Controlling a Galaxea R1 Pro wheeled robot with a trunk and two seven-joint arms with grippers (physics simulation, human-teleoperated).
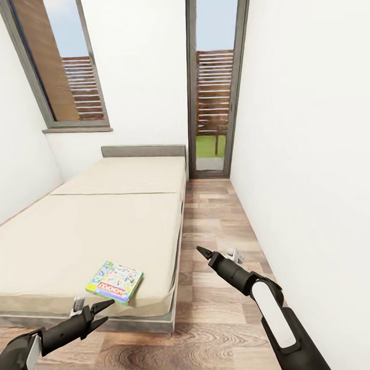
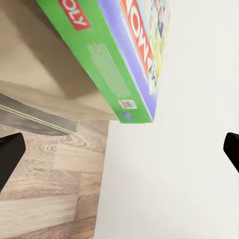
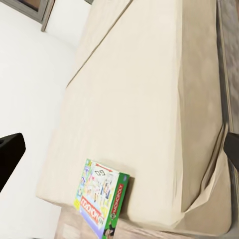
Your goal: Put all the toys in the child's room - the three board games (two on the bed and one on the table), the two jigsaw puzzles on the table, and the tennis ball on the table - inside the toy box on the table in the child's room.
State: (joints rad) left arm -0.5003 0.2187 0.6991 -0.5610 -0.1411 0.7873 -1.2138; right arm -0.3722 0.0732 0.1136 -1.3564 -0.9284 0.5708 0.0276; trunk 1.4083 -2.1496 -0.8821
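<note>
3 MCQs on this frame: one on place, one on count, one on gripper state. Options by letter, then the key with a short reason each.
1. Where does the board game lie?
A. on the floor
B. near the bed's foot edge
C. against the headboard

2. How many board games show on the bed?
A. one
B. two
C. three

3. How is the left gripper?
A. shut on the box
B. shut and empty
C. open, short of the box

Answers:
1 B: in the head view the box lies flat on the mattress by the near edge.
2 A: a single green-sided box is on the mattress.
3 C: the fingers are spread, pointing at the box from just off the bed edge.
</note>
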